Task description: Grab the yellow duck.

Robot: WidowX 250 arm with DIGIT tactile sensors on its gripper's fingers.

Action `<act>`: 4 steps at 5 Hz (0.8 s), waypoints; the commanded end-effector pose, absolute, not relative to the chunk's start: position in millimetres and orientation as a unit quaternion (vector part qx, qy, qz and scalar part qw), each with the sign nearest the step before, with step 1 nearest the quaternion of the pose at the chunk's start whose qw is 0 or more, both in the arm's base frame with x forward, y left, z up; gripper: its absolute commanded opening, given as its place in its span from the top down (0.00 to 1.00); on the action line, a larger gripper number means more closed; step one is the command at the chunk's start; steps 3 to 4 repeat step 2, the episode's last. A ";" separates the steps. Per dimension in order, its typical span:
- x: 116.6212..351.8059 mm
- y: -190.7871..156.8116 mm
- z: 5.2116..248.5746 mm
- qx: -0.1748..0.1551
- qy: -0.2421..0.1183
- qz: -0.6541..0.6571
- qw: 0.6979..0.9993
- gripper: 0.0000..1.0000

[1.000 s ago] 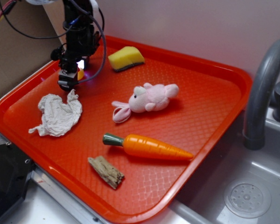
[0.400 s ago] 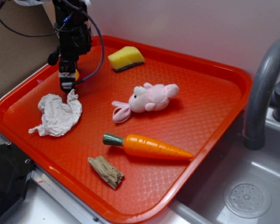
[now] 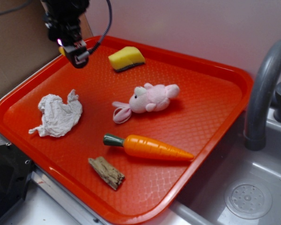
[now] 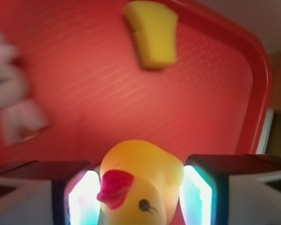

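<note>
end effector point(image 4: 140, 197) gripping one yellow duck point(image 4: 141, 180), above one tray point(image 3: 215, 70)

I count 1 yellow duck point(image 4: 140, 183), pinched between the 2 fingers point(image 4: 203, 192) of my 1 gripper point(image 3: 77, 55). Below it there is 1 red tray point(image 3: 225, 75). On that tray lie 1 yellow sponge wedge point(image 3: 126, 58), 1 pink plush bunny point(image 3: 147, 100), 1 crumpled white cloth point(image 3: 57, 115), 1 orange toy carrot point(image 3: 149, 146) and 1 small brown chunk point(image 3: 106, 172). Beside the tray I see 1 grey faucet point(image 3: 264, 89) and 1 grey sink point(image 3: 243, 197) with 1 round drain point(image 3: 248, 200). That makes 5 loose things on the tray.
</note>
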State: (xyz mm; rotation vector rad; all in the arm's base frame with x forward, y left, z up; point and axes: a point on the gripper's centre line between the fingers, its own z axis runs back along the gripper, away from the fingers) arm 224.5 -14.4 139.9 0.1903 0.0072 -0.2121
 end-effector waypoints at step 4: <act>220.4 -30.3 205.9 0.053 -0.051 0.097 0.993 1.00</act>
